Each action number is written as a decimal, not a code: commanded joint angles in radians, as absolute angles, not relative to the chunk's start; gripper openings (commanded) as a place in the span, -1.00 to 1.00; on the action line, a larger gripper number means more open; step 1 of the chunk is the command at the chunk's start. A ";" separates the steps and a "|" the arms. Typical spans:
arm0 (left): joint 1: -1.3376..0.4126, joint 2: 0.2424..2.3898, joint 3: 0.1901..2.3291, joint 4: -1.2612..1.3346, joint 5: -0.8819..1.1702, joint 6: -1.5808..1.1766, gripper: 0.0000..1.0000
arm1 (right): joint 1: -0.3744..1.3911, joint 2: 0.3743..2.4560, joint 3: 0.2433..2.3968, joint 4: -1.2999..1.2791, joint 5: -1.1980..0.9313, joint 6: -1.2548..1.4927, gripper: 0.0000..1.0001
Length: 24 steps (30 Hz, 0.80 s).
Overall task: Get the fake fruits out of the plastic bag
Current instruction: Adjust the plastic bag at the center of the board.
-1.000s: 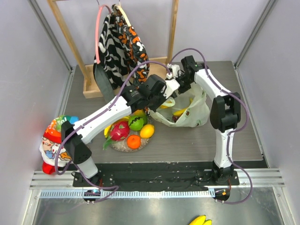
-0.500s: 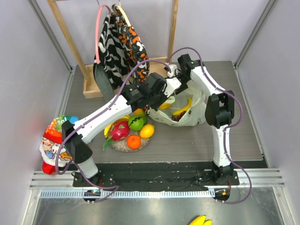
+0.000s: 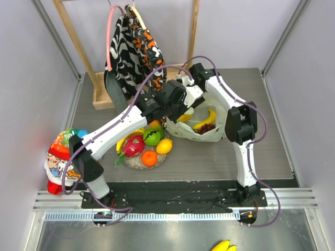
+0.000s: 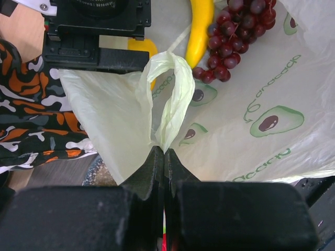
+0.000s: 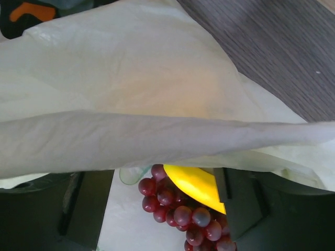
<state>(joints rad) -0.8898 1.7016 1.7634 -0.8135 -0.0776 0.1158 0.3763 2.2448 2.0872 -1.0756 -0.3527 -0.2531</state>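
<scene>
**Item 1, 8 o'clock, near-left corner of the counter (image 3: 272,151).** Toy figure (image 3: 56,159), upright, well apart from everything else.

**Item 2, 7 o'clock of the bag.** Fruits lying outside it, heaped and touching:
- dragon fruit (image 3: 133,145)
- orange (image 3: 149,158)
- lemon (image 3: 164,146)
- watermelon
- banana bunch (image 3: 124,140) on the heap's 9 o'clock side

**Item 3, centre.** Plastic bag (image 3: 220,133), on the counter with its mouth agape. Inside I see a banana (image 3: 205,120) and grapes (image 3: 208,127), touching each other.

**Item 4, bag's 9 o'clock.** Left gripper (image 4: 164,154), clenched on the bag's handle loop (image 4: 170,94), with the film pinched flat between the jaws.

**Item 5, bag's 12 o'clock rim.** Right gripper (image 5: 157,175), jaws spread wide. A fold of the bag stretches across in front of them. I cannot tell whether it touches the fingers. Grapes and banana show in the gap.

**Item 6, 11 o'clock, far end.** Patterned cloth (image 3: 133,49), hanging from a wooden rack (image 3: 193,31).
</scene>
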 commanded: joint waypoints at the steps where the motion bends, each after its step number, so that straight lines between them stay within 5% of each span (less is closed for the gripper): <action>1: -0.890 1.698 1.813 -0.804 -0.052 0.120 -1.00 | 0.373 2.233 2.109 -1.092 -0.333 -0.244 0.54; 12: -0.890 1.692 1.832 -0.814 -0.034 0.138 -1.00 | 0.374 2.200 2.048 -1.098 -0.248 -0.261 0.08; 17: -0.890 1.698 1.839 -0.818 -0.009 0.143 -1.00 | 0.364 2.053 1.961 -1.085 -0.337 -0.239 0.41; 24: -0.896 1.703 1.839 -0.827 0.034 0.153 -1.00 | 0.229 1.830 1.722 -1.028 -0.163 -0.262 0.32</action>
